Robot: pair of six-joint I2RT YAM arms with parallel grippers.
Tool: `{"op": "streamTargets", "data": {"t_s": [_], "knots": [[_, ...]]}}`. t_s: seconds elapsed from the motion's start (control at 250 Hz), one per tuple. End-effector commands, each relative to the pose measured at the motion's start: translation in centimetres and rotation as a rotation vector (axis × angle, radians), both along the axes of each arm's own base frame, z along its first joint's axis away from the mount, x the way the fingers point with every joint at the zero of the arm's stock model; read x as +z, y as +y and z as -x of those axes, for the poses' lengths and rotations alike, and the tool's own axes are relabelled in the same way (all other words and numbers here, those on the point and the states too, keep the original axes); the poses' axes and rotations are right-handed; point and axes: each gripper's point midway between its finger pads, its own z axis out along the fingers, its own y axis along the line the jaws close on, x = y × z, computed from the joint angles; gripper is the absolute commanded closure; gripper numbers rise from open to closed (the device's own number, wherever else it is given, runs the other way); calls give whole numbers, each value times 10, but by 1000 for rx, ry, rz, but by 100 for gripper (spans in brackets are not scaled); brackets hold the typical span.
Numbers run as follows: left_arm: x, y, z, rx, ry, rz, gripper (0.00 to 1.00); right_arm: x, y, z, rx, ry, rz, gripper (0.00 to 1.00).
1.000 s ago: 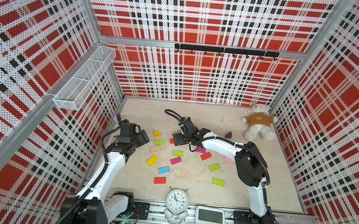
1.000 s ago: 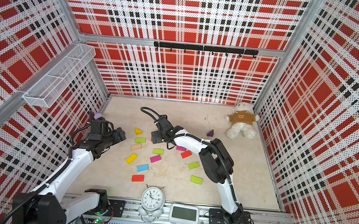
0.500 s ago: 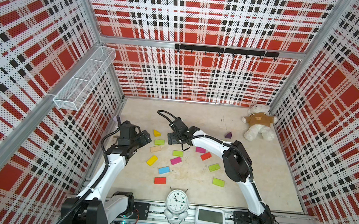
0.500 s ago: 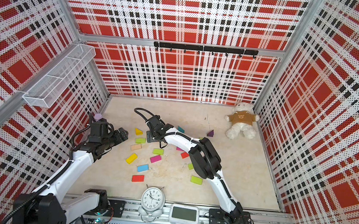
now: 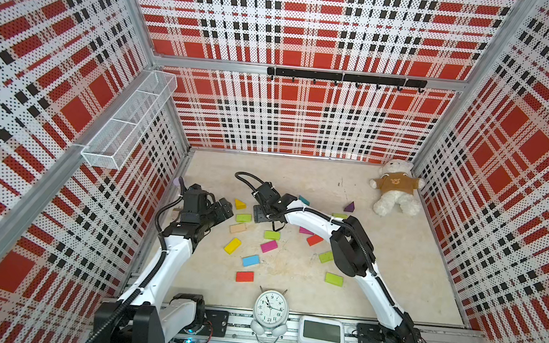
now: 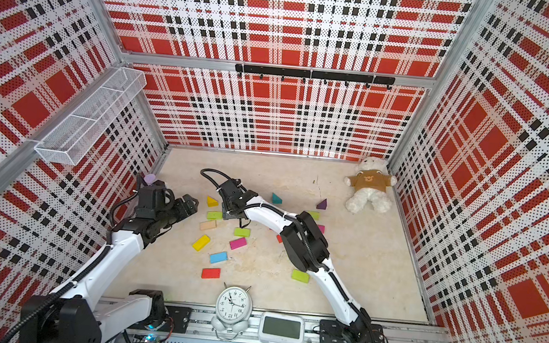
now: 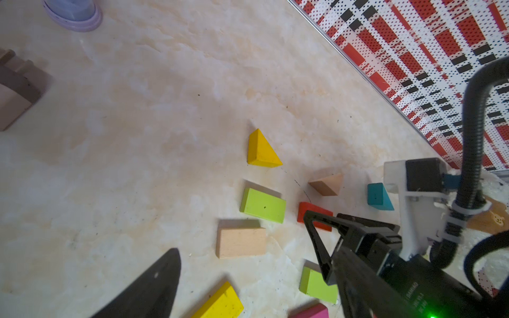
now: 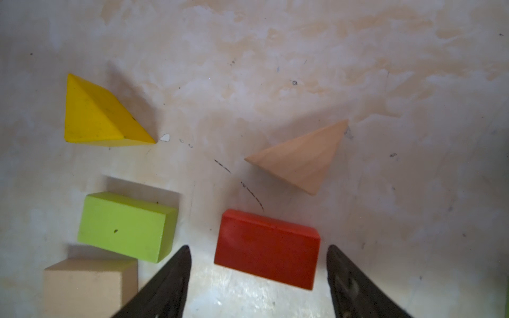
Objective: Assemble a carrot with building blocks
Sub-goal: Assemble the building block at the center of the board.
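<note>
At the far left, the left gripper (image 5: 224, 210) hangs over the pale marble-patterned tabletop (image 5: 300, 178). Its black jaws are spread wide with nothing between them. Just to its right, a yellow triangular wooden wedge (image 5: 239, 204), a lime-green rectangular wooden block (image 5: 243, 217) and an unpainted tan rectangular block (image 5: 237, 228) lie close together in a short column. Nearer the front edge, a yellow rectangular block (image 5: 232, 245), a blue rectangular block (image 5: 250, 260) and a front red block (image 5: 244, 276) lie flat and apart.

Next comes the right gripper (image 8: 259, 246), pointing down at the table. Its jaws stand apart on either side of a red rectangular wooden block (image 8: 267, 247), which lies flat. Bare table shows between each finger and the block, so the gripper has no hold on it. Just beyond that block sits a tan triangular wedge (image 8: 300, 159).

Further right, a teal triangular wedge (image 5: 304, 201), a magenta rectangular block (image 5: 269, 246), more lime blocks (image 5: 334, 278) and a purple triangular wedge (image 5: 349, 207) lie scattered singly. A white teddy bear in a brown shirt (image 5: 394, 192) sits in the far right corner.
</note>
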Motion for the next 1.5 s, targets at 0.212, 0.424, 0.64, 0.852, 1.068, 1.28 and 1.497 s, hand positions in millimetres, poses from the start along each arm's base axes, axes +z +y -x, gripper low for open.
{"op": "streamTargets", "data": {"t_s": [0.212,0.424,0.64,0.852,1.068,1.28,1.497], "knots": [[15,13,8,70,-45,-5,11,-12,1,-2,-34,-5,62,31],[27,21,17,101,-65,-21,11,-21,2,-1,-39,8,66,32],[26,24,21,111,-62,-23,11,-23,3,-2,-40,10,62,36],[20,25,21,115,-56,-20,11,-18,9,4,-27,3,42,40],[15,25,21,113,-46,-20,11,-9,19,10,-19,8,-11,41],[13,25,20,109,-43,-19,11,-9,27,10,-16,17,-35,41],[10,24,21,105,-36,-21,11,-9,30,12,-17,24,-47,40]]}}
